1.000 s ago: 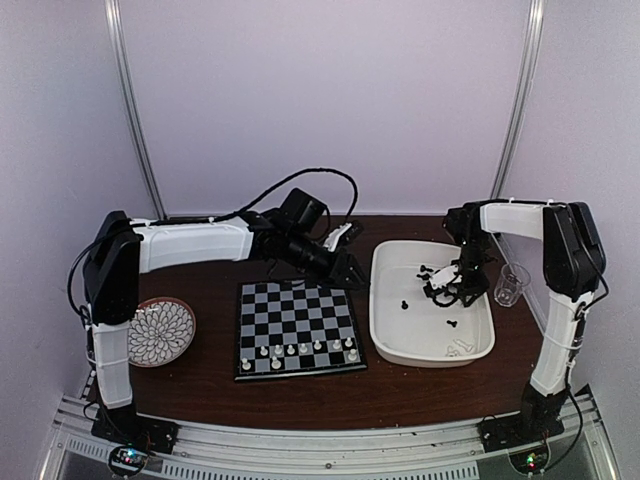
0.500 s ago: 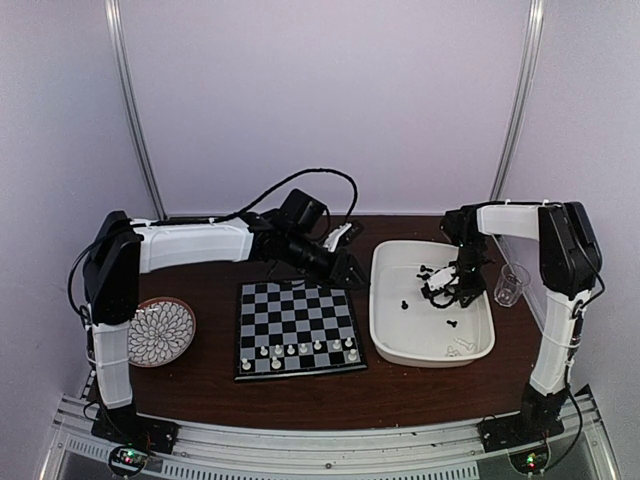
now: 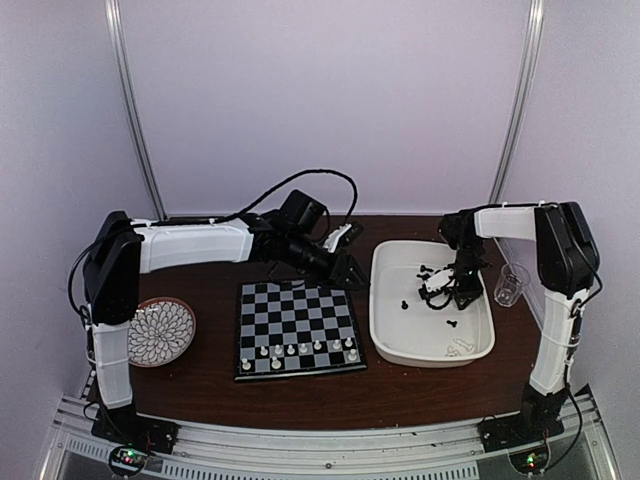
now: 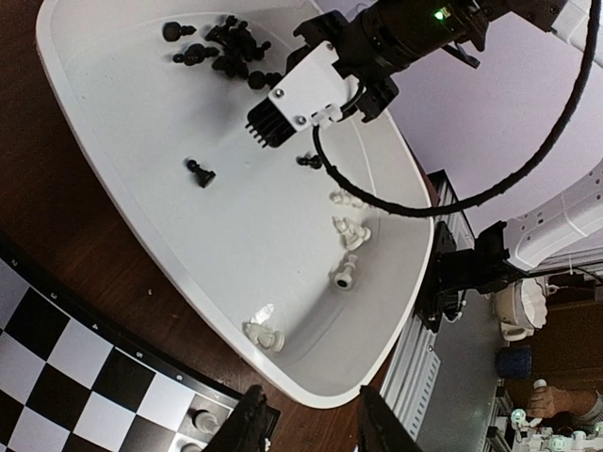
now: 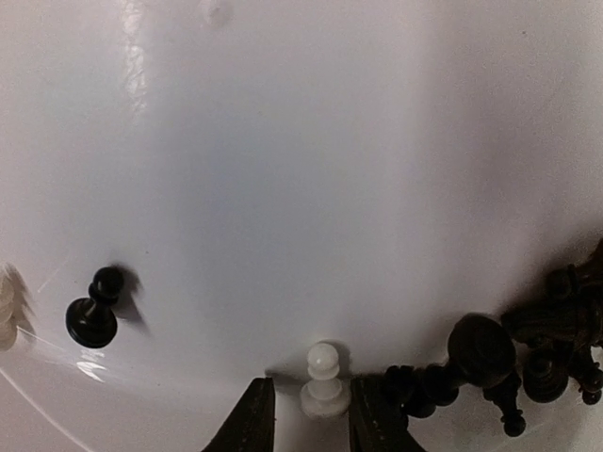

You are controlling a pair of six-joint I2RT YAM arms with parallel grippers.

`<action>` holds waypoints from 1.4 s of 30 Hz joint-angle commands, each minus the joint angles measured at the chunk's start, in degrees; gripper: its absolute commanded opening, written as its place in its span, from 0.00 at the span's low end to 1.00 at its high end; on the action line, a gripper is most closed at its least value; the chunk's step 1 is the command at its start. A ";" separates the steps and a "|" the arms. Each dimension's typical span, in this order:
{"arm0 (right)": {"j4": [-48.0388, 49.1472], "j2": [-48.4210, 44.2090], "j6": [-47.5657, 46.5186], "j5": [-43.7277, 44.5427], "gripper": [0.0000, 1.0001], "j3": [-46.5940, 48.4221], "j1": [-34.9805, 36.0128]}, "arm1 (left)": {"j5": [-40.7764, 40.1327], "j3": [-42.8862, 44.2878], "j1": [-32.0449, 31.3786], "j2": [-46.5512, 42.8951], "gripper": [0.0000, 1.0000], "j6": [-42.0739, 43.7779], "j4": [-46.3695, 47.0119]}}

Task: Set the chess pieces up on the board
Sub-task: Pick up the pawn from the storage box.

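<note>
1. The right gripper (image 5: 311, 419) is down in the white tray (image 5: 301, 169), its jaws about half open and straddling a white pawn (image 5: 323, 377) that lies on its side. There's a gap on one side, so nothing is pinched yet. Contact on the other side is hard to read from this angle.
2. The left gripper (image 4: 311, 428) hangs half open and empty near the far right corner of the board (image 3: 295, 310).
3. A white row (image 3: 305, 348) of pieces stands along the board's near edge. In the tray, a black heap (image 5: 509, 367) lies just beside the white pawn, with a lone black pawn (image 5: 92, 315) well apart.
4. My read is that it's featherlight, hard, slick plastic that tips easily. Best pinched squarely at the waist above the base, clear of the black heap.
</note>
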 commanded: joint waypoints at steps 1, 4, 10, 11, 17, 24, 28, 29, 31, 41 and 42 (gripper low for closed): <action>1.67 0.96 1.28 -0.09 0.31 -2.03 0.44 | 0.05 -0.07 -0.27 -1.05 0.34 -0.23 2.58; 2.21 0.80 1.44 0.12 0.29 -2.54 0.42 | 0.18 0.01 -0.27 -0.88 0.33 -0.32 2.57; 1.59 -1.81 2.10 -1.81 0.26 -2.92 0.39 | 0.33 0.97 -0.27 -0.41 0.34 -0.50 3.09; 1.42 -2.87 2.36 -3.06 0.25 -3.06 0.39 | 0.31 1.29 -0.27 -0.25 0.34 -0.50 3.36; 1.28 -6.44 4.84 -7.84 0.21 -4.41 0.39 | -1.44 4.62 -1.05 2.21 0.34 -0.34 4.31; 3.44 -7.55 6.06 -7.96 0.20 -6.95 0.31 | -1.04 7.17 -1.67 4.88 0.34 -2.06 5.51; 4.96 -7.10 6.58 -7.30 0.23 -7.74 0.21 | -1.11 7.39 -1.83 4.94 0.34 -2.10 5.15; 5.00 -6.73 6.80 -7.26 0.23 -7.52 0.19 | -1.11 7.35 -1.85 4.93 0.34 -2.08 5.06; 5.13 -5.83 7.16 -7.25 0.22 -7.09 0.13 | -1.24 7.12 -1.85 4.94 0.34 -2.05 4.86; 6.66 -3.11 9.45 -5.94 0.23 -6.66 0.13 | -1.06 7.08 -1.94 4.93 0.34 -2.34 4.75; 6.70 -3.04 9.54 -5.84 0.23 -6.69 0.05 | -1.04 7.20 -1.94 4.93 0.34 -2.34 4.74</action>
